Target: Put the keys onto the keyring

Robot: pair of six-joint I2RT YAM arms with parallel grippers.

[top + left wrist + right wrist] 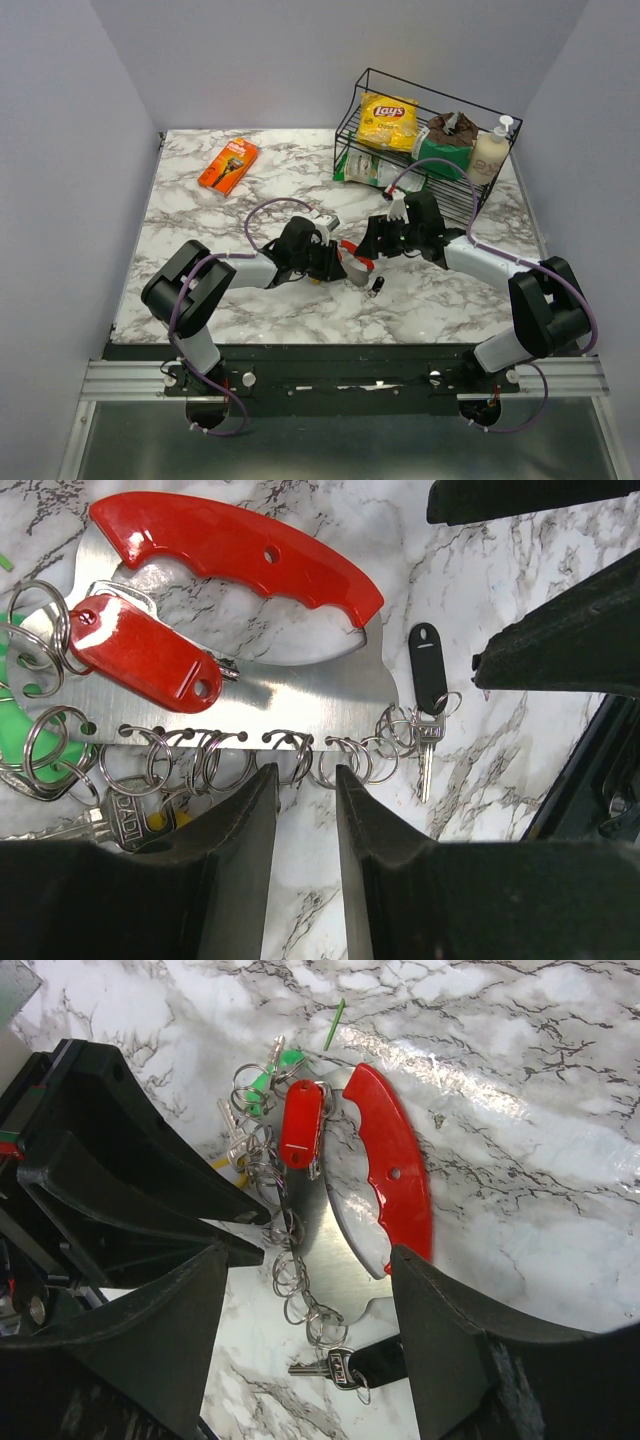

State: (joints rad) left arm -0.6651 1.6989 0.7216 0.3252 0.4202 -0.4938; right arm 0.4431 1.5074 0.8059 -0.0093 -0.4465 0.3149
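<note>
On the marble table (480,770), the left gripper (306,780) narrows its fingers around the split rings (225,760) on the flat steel keyring (300,705); whether it pinches one is unclear. Plastic-tagged keys (140,650) seem threaded at its left end and a black-tagged key (428,670) lies loose off its right, so the middle rings look unfilled. The right gripper (310,1252) hovers spread wide.

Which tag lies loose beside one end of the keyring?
The black tag, beside a small silver key; the red tag and green tag cluster at the opposite end.

One overhead, two wrist close-ups on keyring (230,550)
</note>
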